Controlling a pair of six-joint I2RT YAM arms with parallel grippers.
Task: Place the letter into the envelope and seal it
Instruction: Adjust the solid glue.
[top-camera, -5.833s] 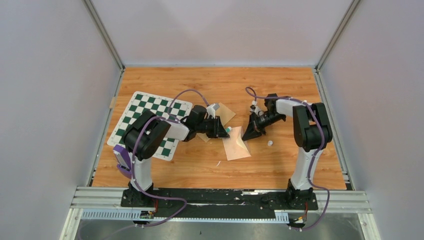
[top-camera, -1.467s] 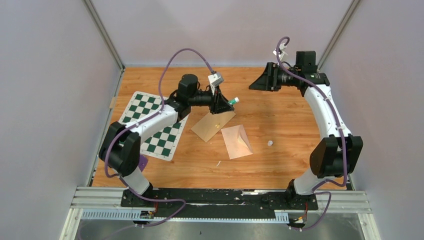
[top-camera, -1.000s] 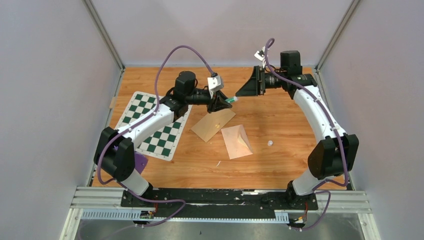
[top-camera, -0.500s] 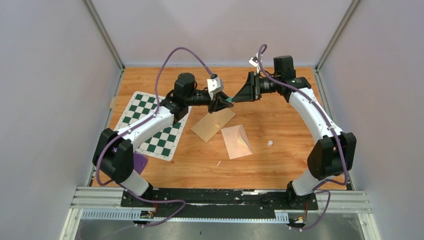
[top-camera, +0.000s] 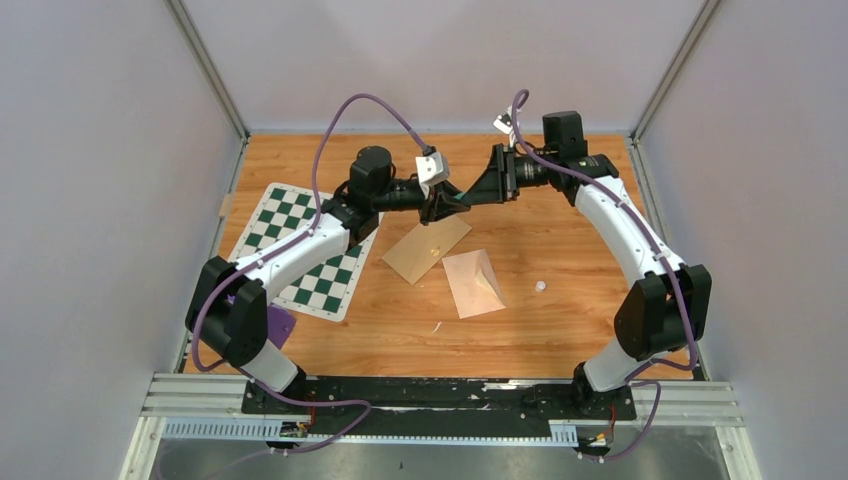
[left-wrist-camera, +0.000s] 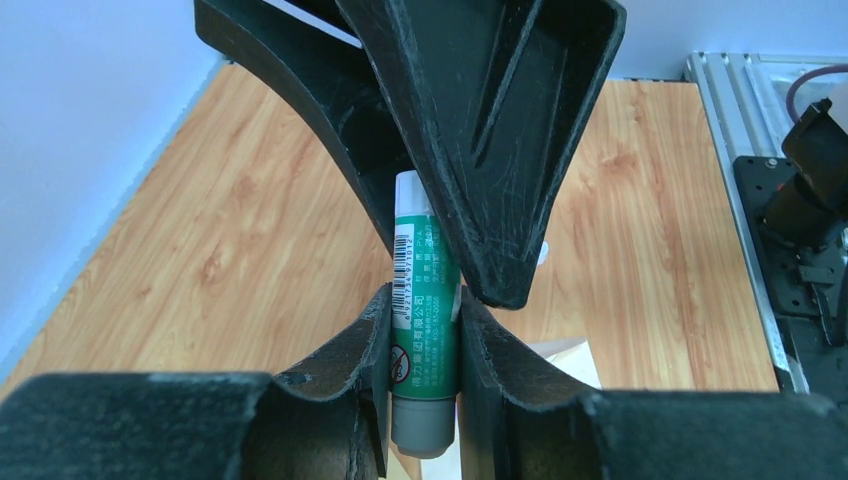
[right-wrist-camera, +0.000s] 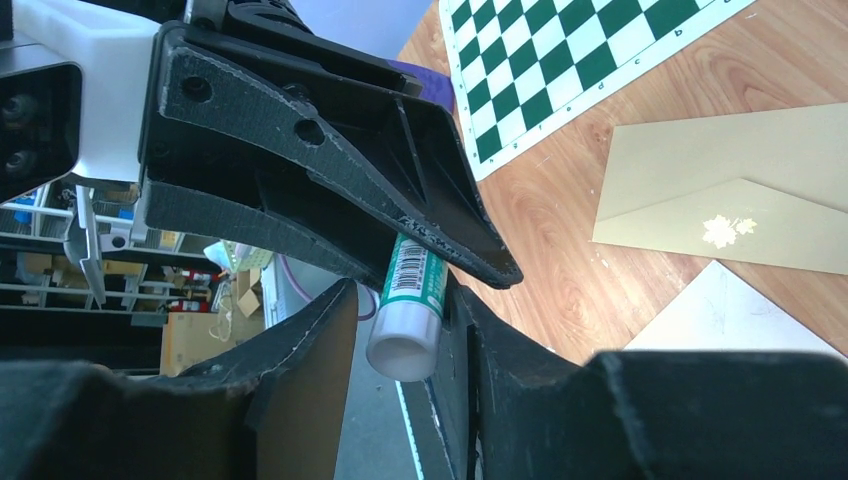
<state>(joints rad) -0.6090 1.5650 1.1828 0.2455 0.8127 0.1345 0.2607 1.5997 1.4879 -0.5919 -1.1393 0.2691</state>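
Wooden table (top-camera: 560, 330), top view: the letter (top-camera: 473, 283) lies at frame centre, just beside the envelope (top-camera: 427, 249). Left wrist view: the left gripper (left-wrist-camera: 423, 305) is clamped on a green glue stick (left-wrist-camera: 426, 350). Right wrist view: the right gripper (right-wrist-camera: 400, 300) straddles the stick's white cap (right-wrist-camera: 402, 352), jaws part-open, slim gap visible.

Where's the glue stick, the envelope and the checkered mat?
glue stick (left-wrist-camera: 425, 330), left wrist view, green label.
envelope (right-wrist-camera: 735, 205), right wrist view, its flap.
checkered mat (top-camera: 268, 222), top view, far squares.
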